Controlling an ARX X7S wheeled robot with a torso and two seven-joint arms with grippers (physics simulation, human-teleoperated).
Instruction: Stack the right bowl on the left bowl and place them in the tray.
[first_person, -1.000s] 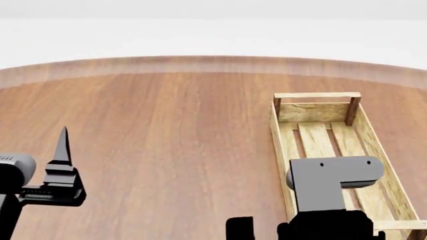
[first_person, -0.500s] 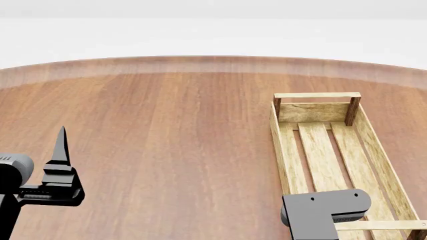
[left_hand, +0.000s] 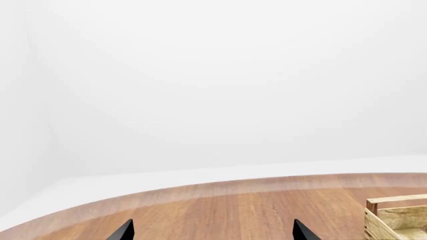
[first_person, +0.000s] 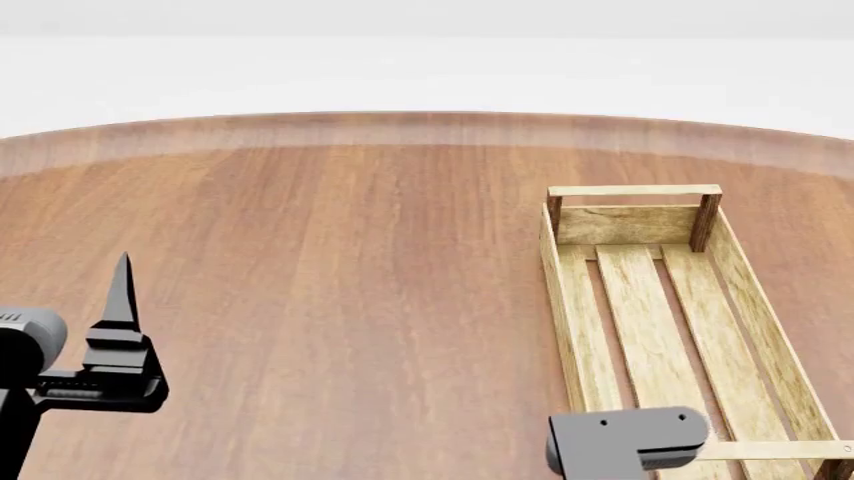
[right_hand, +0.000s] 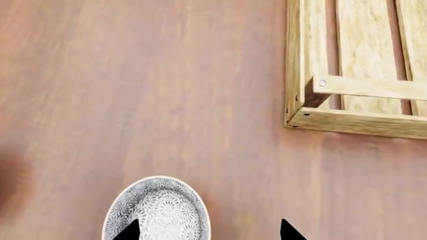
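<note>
One bowl (right_hand: 157, 210), white with a fine grey flower pattern, shows only in the right wrist view, upright on the wooden table, apart from the tray's near corner. The edge of a second, brown bowl is in view at the left of that picture. The tray (first_person: 654, 300), a light-wood slatted crate, lies empty at the right; its near end shows in the right wrist view (right_hand: 360, 75). My right gripper (right_hand: 208, 231) is open above the table, one fingertip (right_hand: 127, 230) over the bowl, the other beside it. In the head view only a grey link of the right arm (first_person: 627, 440) shows. My left gripper (first_person: 123, 290) is open and empty at the left.
The round wooden table (first_person: 347, 250) ends in a curved far edge against a white floor. The left wrist view looks along the table at a white wall, with the tray's corner (left_hand: 397, 217) at its edge.
The right arm's grey link has drawn back from over the tray to the bottom edge of the head view. The left arm has hardly moved.
</note>
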